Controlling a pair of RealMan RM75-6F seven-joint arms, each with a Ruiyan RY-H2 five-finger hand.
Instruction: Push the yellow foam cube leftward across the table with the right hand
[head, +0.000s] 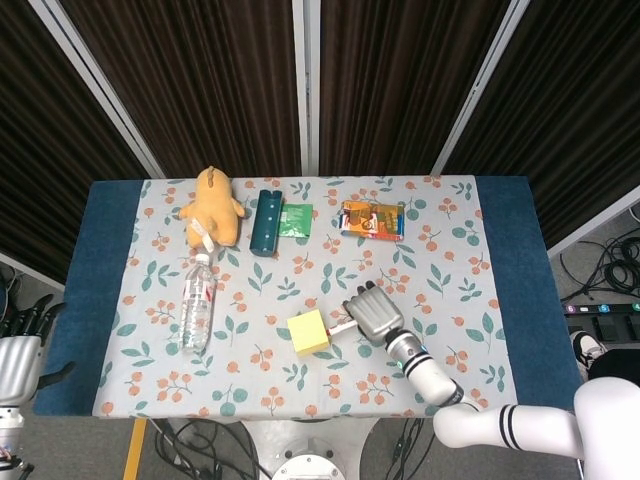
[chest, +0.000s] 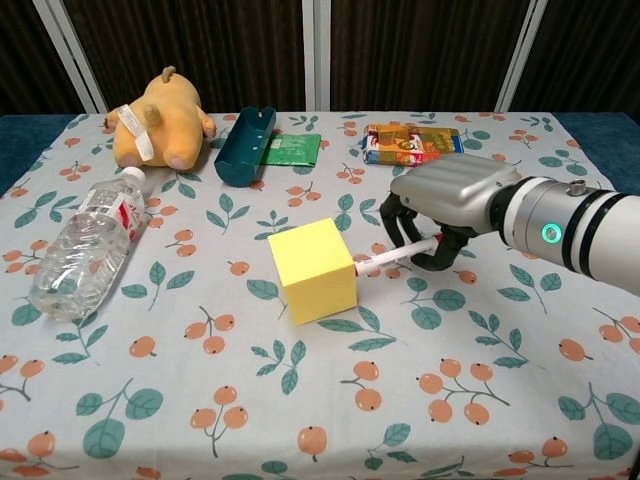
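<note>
The table (head: 510, 300) carries a leaf-and-berry cloth, and most of what lies on it is kept along the far edge, which leaves the middle free for a sideways push. Largest of the loose things is the water bottle (chest: 80, 245), lying on its side toward the left edge, with the stuffed toy (chest: 160, 130) behind it near the far left corner. A dark green case (chest: 245, 147) and a green packet (chest: 292, 150) sit together at the middle of the far edge, and a snack packet (chest: 412, 143) lies further right along it. The yellow foam cube (chest: 313, 270) stands near the middle of the table, a little toward the near edge, well apart from the bottle. The right hand (chest: 450, 212) is just beside its right face, fingers curled in around a thin red-and-white stick (chest: 398, 257) whose tip meets the cube, so the push seems to pass through the stick. The left hand (head: 18, 362) hangs off the table's left edge, fingers apart, holding nothing.
</note>
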